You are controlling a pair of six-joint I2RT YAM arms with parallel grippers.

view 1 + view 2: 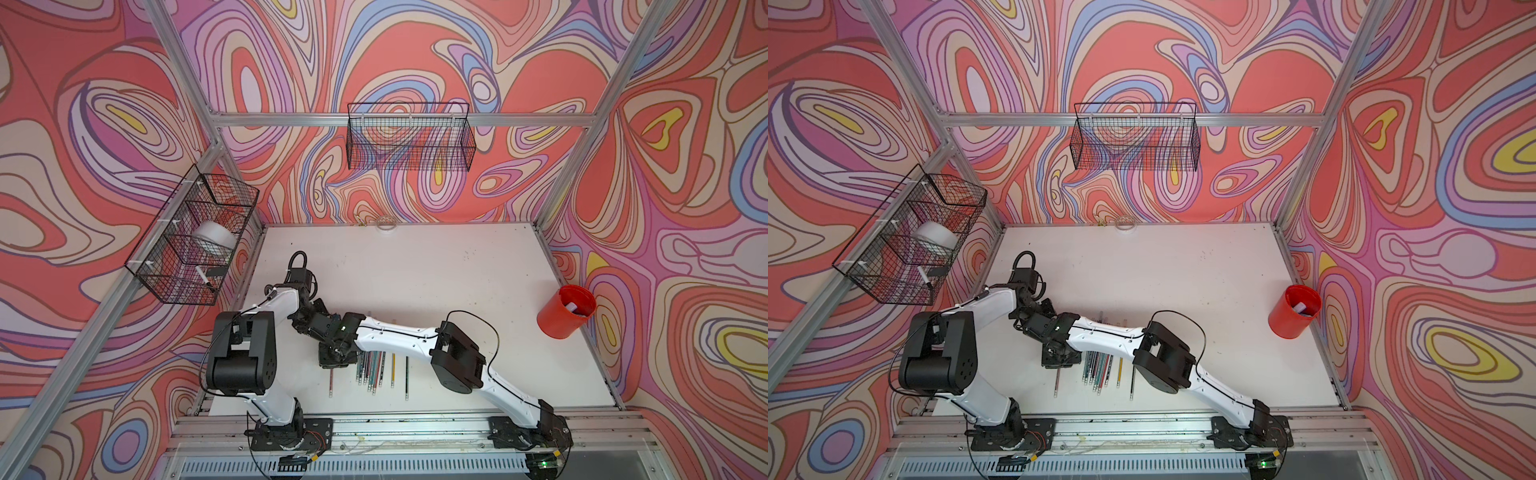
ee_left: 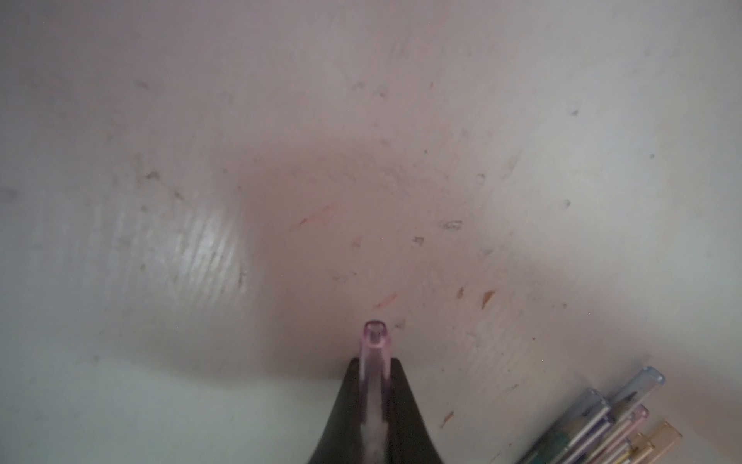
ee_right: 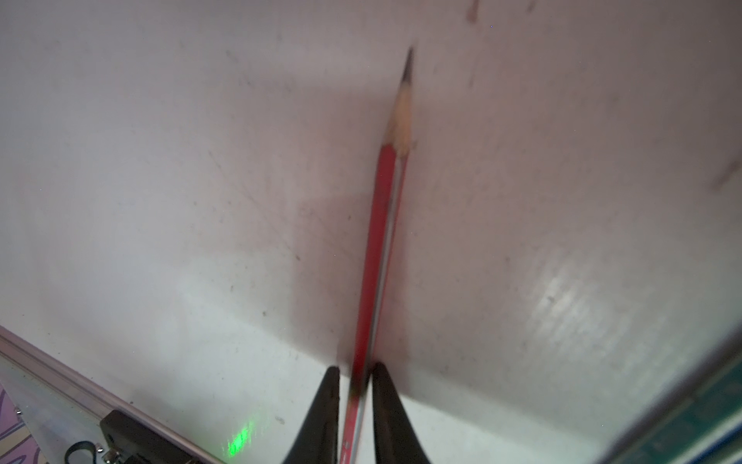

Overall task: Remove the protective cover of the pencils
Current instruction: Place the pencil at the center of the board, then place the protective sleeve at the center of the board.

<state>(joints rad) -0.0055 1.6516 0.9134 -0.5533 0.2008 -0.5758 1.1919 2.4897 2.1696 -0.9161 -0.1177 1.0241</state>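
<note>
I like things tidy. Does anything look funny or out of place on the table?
One red pencil sits alone, away from the bunch of pencils. Its point is bare, and the right claw stands loose around it. The left claw pinches a lone lavender cover.

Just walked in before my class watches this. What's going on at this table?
Two robot arms are uncapping pencils. The left gripper is shut on a lavender translucent cap, already off its pencil. The right gripper has its jaws slightly apart around a bare-tipped red pencil, seemingly about to grip it. More pencils lie in a row on the white table, several of them capped.
</note>
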